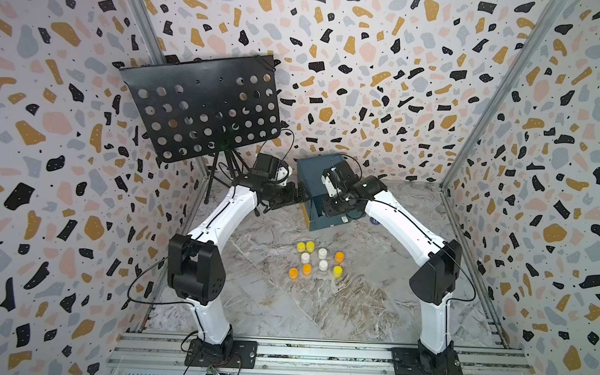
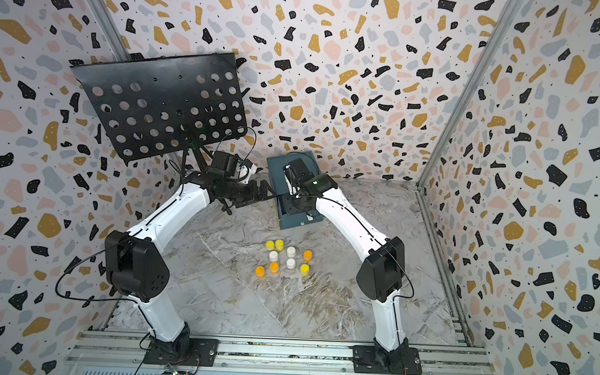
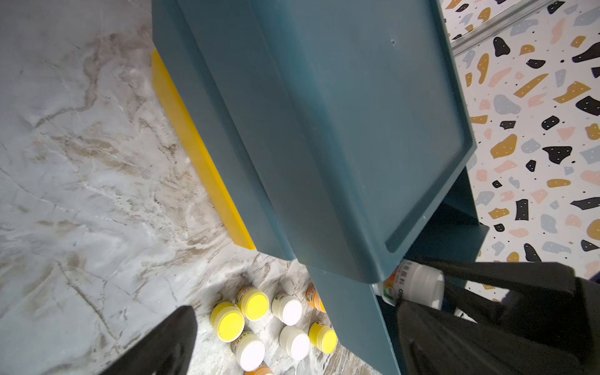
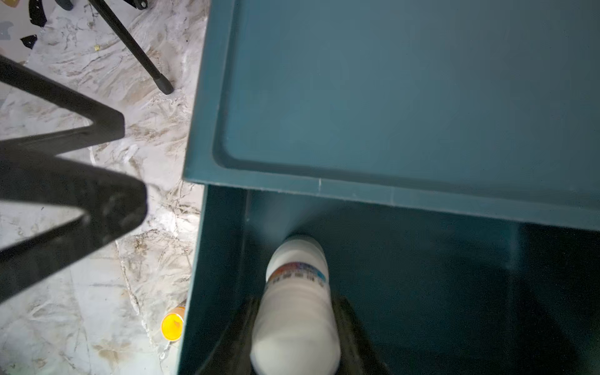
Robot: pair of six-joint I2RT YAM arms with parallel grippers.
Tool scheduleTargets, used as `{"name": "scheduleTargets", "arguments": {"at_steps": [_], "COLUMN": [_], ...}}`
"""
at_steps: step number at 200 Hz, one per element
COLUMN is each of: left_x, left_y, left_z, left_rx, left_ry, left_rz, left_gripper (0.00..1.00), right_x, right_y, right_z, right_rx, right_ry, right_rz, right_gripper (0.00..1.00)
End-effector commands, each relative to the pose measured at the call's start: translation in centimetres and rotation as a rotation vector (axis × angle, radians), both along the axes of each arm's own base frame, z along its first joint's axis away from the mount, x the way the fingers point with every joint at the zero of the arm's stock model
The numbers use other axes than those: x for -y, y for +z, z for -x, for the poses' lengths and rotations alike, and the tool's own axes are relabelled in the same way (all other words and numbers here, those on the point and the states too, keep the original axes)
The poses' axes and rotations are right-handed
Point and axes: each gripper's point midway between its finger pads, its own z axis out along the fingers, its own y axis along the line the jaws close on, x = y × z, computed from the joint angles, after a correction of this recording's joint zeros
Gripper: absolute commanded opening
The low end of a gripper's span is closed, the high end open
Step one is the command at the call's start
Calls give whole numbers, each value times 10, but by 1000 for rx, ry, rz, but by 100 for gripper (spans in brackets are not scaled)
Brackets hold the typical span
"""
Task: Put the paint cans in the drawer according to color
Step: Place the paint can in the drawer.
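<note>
Several paint cans stand grouped mid-table: yellow (image 1: 301, 246), white (image 1: 322, 253) and orange (image 1: 293, 273) ones, also seen in the left wrist view as yellow (image 3: 227, 321) and white (image 3: 293, 342) lids. The teal cabinet (image 1: 311, 171) has its top drawer (image 1: 328, 227) pulled out. My right gripper (image 4: 295, 324) is shut on a white paint can (image 4: 297, 292) and holds it inside that drawer (image 4: 422, 276). My left gripper (image 3: 297, 308) is open at the cabinet's left front corner, with nothing between its fingers.
A yellow drawer front (image 3: 194, 146) shows at the cabinet's base. A black perforated music stand (image 1: 204, 105) on a tripod (image 4: 136, 48) stands behind my left arm. Patterned walls enclose the table on three sides.
</note>
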Motion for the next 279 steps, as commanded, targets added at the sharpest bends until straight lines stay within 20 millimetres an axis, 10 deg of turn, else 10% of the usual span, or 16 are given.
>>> {"name": "scheduleTargets", "arguments": {"at_steps": [1, 93, 206, 279], "left_x": [1, -7, -16, -16], "left_y": [17, 11, 13, 9], "left_z": [3, 10, 24, 25], "left_rx": [52, 40, 71, 66], "left_ry": [-17, -25, -16, -19], "left_rz": [19, -23, -51, -51], "left_gripper": [100, 100, 100, 100], "right_x": [-9, 8, 78, 45], "right_y": [19, 39, 57, 70], "right_z": [5, 14, 74, 51], "right_rx": [17, 52, 111, 112], "right_ry": [13, -3, -83, -38], "right_rz": [-35, -14, -22, -104], "right_gripper": [22, 61, 63, 59]}}
